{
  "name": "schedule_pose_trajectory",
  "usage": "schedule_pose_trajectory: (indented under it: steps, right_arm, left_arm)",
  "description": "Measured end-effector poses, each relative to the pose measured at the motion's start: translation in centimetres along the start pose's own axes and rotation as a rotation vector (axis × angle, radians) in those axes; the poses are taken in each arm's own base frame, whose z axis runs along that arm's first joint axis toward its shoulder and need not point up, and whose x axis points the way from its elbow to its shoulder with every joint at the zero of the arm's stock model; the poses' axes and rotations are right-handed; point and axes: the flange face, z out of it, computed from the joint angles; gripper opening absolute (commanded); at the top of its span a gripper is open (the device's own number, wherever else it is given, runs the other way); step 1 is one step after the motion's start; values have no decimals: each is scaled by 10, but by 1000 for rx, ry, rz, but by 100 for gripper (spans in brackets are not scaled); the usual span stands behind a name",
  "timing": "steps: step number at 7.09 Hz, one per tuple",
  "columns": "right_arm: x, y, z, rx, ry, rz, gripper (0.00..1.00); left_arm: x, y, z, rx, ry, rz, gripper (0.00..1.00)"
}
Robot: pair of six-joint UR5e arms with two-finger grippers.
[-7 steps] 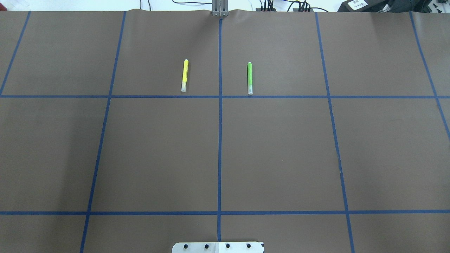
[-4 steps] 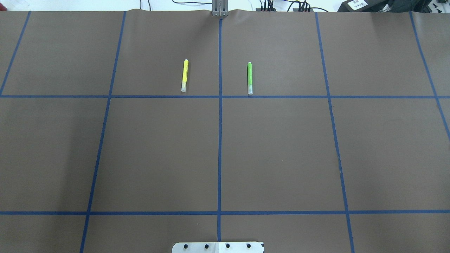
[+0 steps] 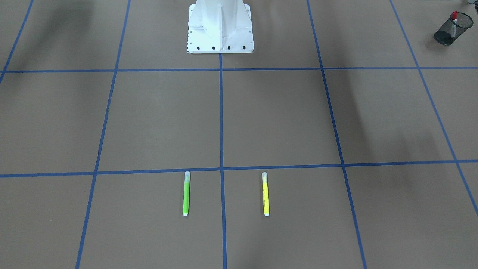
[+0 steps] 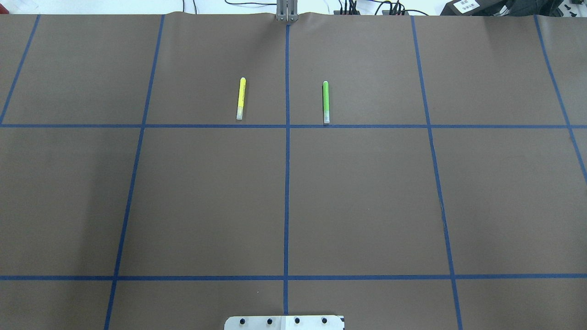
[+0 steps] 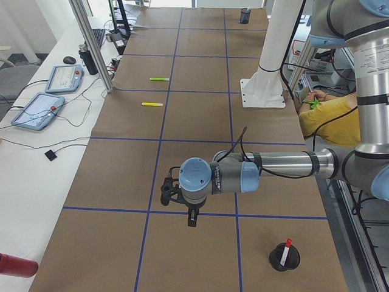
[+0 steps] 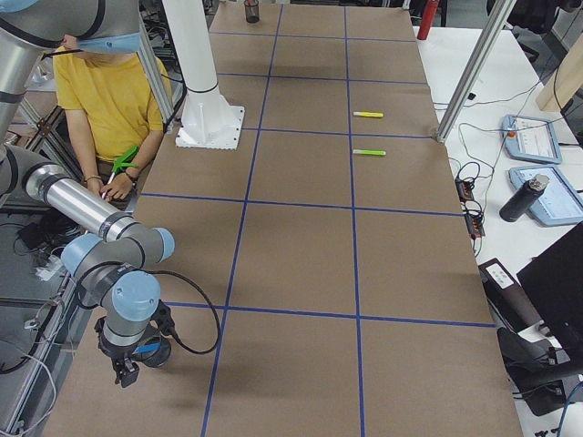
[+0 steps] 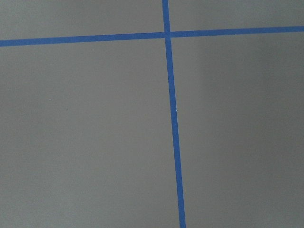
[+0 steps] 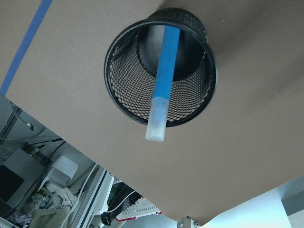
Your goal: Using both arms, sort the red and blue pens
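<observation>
The red pen (image 3: 454, 17) is standing red cap up in the left cup (image 3: 447, 33), a black mesh holder sitting at the robot's left end of the bench (image 4: 367, 197), close to the robot's edge. The blue pen (image 8: 163, 66) is leaning in the right cup (image 8: 124, 90), also black mesh, at the opposite end. Its clear cap is poking out above the rim toward the right wrist camera.

The left pincer (image 5: 191, 220) is hanging fingers-down over bare brown paper near a crossing of blue tape lines (image 7: 172, 114), a little apart from the left cup. It is showing only in a side view, so whether it is open or closed cannot be told. The right pincer (image 6: 125, 375) is hovering over the right cup at the bench's corner. Here too only a side view is catching it, so its state cannot be told.

The yellow marker (image 4: 240, 98) and the green marker (image 4: 325, 101) are lying flat and parallel on the far half of the bench, one on each side of the centre line, with the yellow on the robot's left. Both clear caps are pointing toward the robot, ending just short of a cross line. The white pedestal (image 3: 220, 28) is standing at the middle of the robot's edge, and a person in a yellow shirt (image 6: 107, 100) is sitting behind it.
</observation>
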Motion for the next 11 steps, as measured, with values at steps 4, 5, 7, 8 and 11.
schedule_pose_trajectory:
  steps: [4,5,7,8,11]
  right_arm:
    - [58,-54,-65,175,68,149,99]
    - [70,-77,-87,232,68,222,99]
    - [88,-145,-140,325,51,351,99]
    - [93,-184,-170,369,35,421,99]
    - [90,-269,-240,464,-13,636,99]
  left_arm:
    - [-3,4,2,-5,-2,-9,100]
    - [-4,4,2,-6,-6,-11,100]
    - [-5,4,3,-9,-13,-16,100]
    - [-7,5,4,-13,-14,-20,100]
    - [-4,1,-6,-7,-94,4,100]
